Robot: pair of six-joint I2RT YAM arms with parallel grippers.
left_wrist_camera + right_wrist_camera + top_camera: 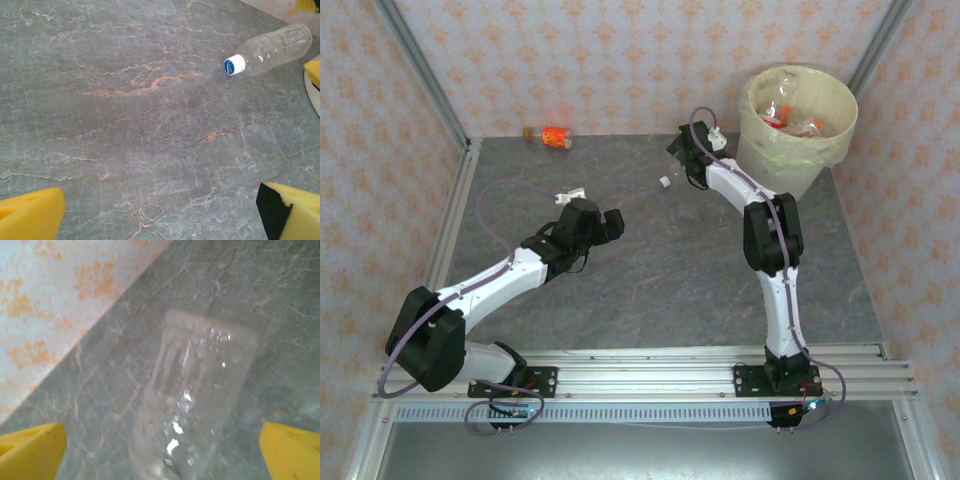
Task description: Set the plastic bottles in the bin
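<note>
Nearest you, your left hand (160, 206) hangs over the grey desk (650, 290) with its yellow pads (30, 215) spread to the lower corners of its own camera's view, and nothing between them but bare veined surface. Just beyond it a clear bottle (270, 49) lies on its side, its white and blue cap (234, 64) turned toward that hand. From above you can pick out little more than the cap, since the clear body almost vanishes against the desk. At the right edge of the left wrist view a yellow piece (314, 72) is cut off by the frame, and you cannot tell what it belongs to. Farther on, your right hand (162, 440) is spread wide too, one pad in each lower corner of its view. A blurred bottle (195, 390) shows between them, apart from both pads, so this hand has hold of nothing. That bottle's near end runs out of the frame, and you cannot tell whether it is the one the left wrist sees. By the far wall (620, 60) an orange bottle (555, 137) lies on the desk, well apart from both hands. At the far right stands the bin (798, 165), with a few bottles (790, 120) inside its bag (825, 148), their shapes hard to make out.
</note>
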